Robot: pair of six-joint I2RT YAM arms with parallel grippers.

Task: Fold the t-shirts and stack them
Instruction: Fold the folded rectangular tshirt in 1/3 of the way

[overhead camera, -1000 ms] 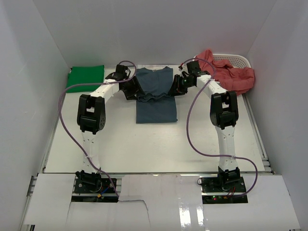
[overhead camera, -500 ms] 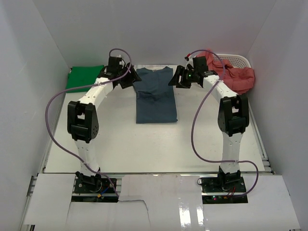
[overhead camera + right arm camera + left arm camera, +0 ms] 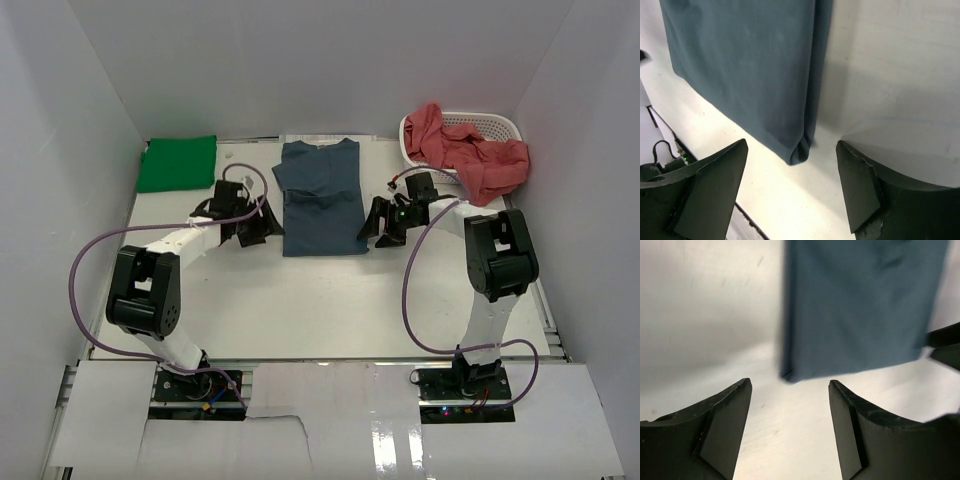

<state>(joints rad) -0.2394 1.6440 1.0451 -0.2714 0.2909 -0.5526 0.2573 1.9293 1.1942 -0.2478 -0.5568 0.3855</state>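
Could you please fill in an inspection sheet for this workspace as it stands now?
Surface: white table, no marks seen.
Job's things: blue t-shirt folded into a narrow strip, flat at centre back; green t-shirt folded, far left corner; red t-shirts heaped unfolded, spilling over the basket.
Clutter: white perforated basket, far right corner.
Tools: left tool and right tool both open and empty, each low at a near corner of the blue t-shirt.
Cables: purple cables loop off each arm, clear of the shirts.
Surroundings: white walls on three sides.
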